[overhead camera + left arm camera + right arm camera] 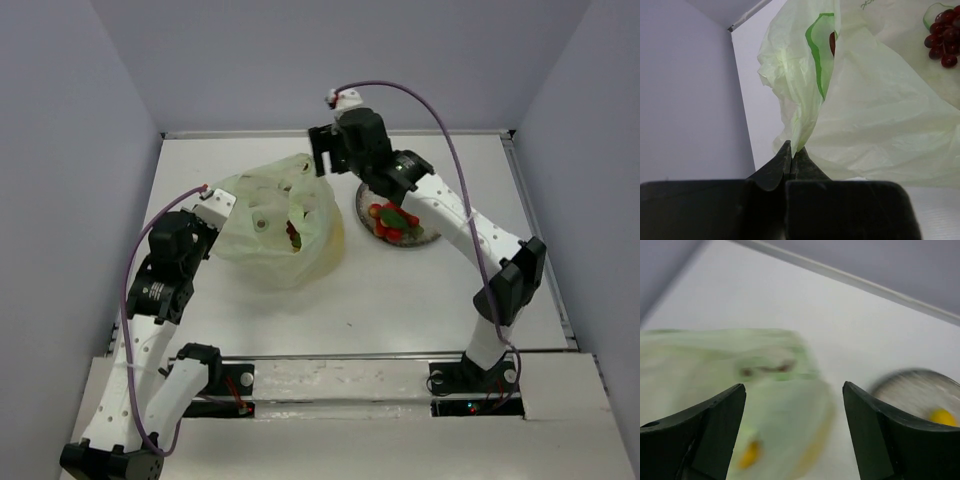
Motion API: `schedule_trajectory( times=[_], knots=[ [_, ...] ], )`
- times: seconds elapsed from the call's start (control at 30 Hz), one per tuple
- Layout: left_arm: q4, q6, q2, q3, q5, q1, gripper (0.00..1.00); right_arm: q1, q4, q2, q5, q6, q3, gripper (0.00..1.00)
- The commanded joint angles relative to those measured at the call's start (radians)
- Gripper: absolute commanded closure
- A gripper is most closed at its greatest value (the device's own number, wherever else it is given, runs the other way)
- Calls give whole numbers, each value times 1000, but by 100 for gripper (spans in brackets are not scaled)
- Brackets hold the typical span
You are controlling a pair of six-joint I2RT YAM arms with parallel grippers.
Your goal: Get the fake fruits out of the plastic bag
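The pale yellow-green plastic bag point(270, 225) lies puffed up at the table's middle left, mouth facing up. My left gripper point(222, 207) is shut on the bag's left edge point(799, 135), with film pinched between the closed fingertips point(791, 148). Dark purple grapes point(942, 40) show at the bag's mouth. My right gripper point(325, 150) is open and empty, hovering over the bag's far right corner. Its view is blurred: the bag point(780, 405) lies below the spread fingers point(720, 415), with a yellow fruit point(749, 454) showing through the film. Red and green fruits point(392, 220) lie on the grey plate point(425, 238).
The plate stands just right of the bag and also shows in the right wrist view point(915, 387), with a yellow fruit point(942, 416) on it. Grey walls enclose the table on the left, the back and the right. The right arm arches over the plate.
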Motion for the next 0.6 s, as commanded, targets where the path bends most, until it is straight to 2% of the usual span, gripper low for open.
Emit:
schedule_trajectory(
  times=[0.0,0.07,0.3,0.47,0.5,0.57],
  knots=[
    [5,5,-11,16,8,-4,100,165,19,18,-326,0,178,20],
    [8,1,-13,25,-1,-6,100,174,48,84,-443,65,177,24],
    [11,-19,-31,27,-99,-6,100,183,88,266,-508,205,177,51],
    [11,-16,-42,4,-100,-6,100,183,87,355,-526,231,148,68],
    [1,-19,-42,4,-78,-6,100,183,68,366,-516,228,135,76],
    [-27,-16,-45,7,-22,-6,100,183,22,382,-450,207,128,80]
  ],
)
